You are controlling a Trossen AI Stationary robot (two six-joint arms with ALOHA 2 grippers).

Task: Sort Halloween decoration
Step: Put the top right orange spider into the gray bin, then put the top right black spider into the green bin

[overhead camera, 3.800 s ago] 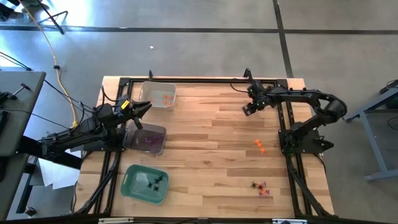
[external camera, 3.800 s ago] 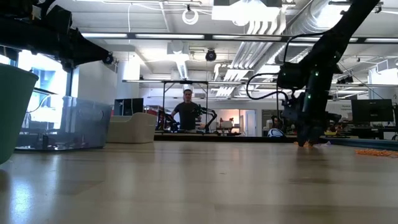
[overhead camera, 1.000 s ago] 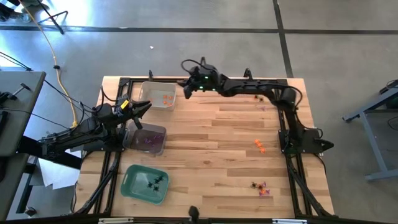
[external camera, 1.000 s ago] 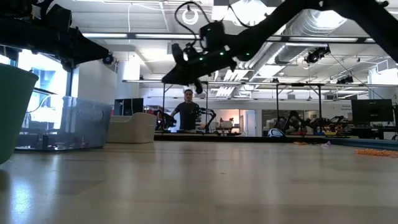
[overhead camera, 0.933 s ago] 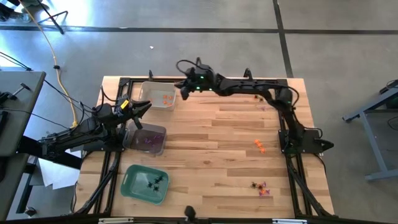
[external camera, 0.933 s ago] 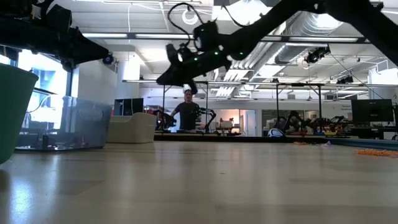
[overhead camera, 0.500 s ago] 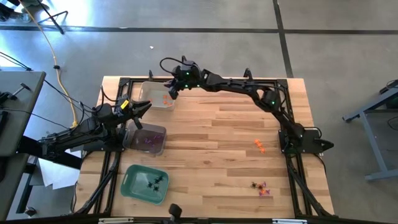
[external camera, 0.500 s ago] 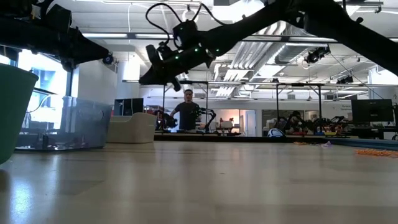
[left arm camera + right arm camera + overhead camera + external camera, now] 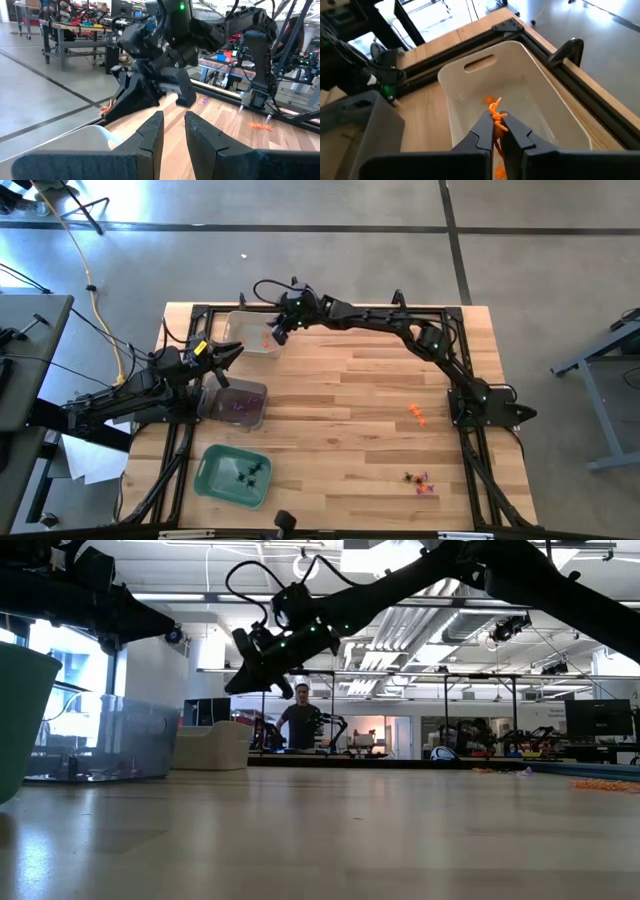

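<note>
My right claw (image 9: 495, 131) is dark, almost black, and the trinket (image 9: 496, 116) pinched in it is bright orange; the tray (image 9: 530, 75) under it is pale white with more orange pieces (image 9: 268, 337) inside; the bench (image 9: 340, 400) is light wood in striped planks; the middle tray (image 9: 237, 402) is clear grey with purple bits; the nearest tray (image 9: 232, 475) is green, holding black spiders; my left claw (image 9: 172, 131) is black too.

Overhead, table-level, two wrist views
</note>
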